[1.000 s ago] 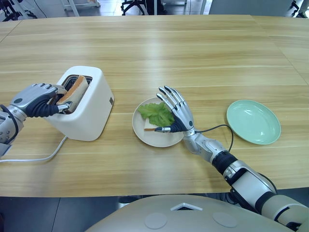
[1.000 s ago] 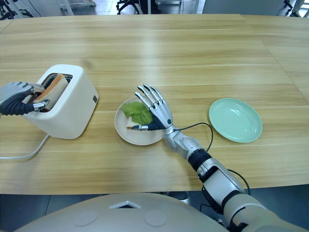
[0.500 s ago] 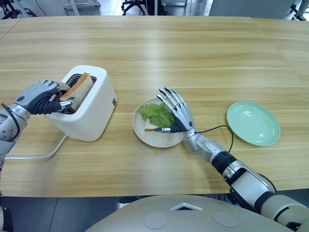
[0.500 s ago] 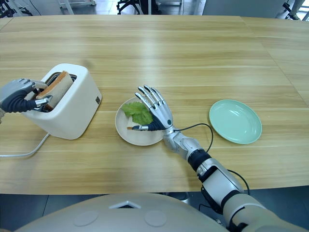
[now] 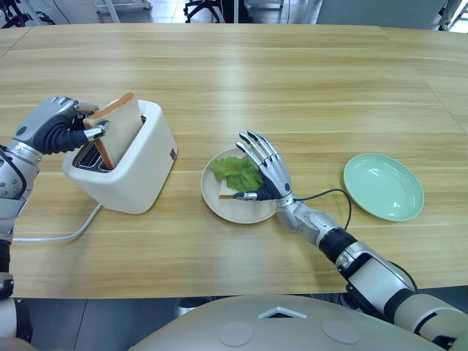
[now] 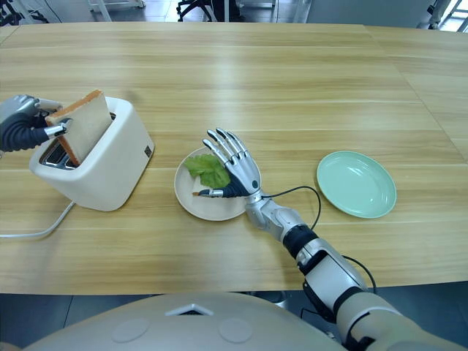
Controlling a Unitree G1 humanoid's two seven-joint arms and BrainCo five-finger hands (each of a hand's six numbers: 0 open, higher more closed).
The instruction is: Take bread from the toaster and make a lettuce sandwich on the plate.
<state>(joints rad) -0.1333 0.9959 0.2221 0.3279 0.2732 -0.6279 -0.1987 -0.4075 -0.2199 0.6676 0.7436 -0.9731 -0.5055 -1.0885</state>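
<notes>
Now my left hand [image 5: 51,131] pinches the bread [image 5: 121,130], tilted and nearly out of the toaster [image 5: 139,175]. My right hand [image 5: 268,172] hovers open and empty over the lettuce [image 5: 234,172] on the plate [image 5: 240,212]. A weak pinch could drop the bread onto the bench [image 5: 292,88].

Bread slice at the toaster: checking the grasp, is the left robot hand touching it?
Touching. The left eye view shows the left robot hand pinching the bread slice by its edge, above the toaster.
</notes>
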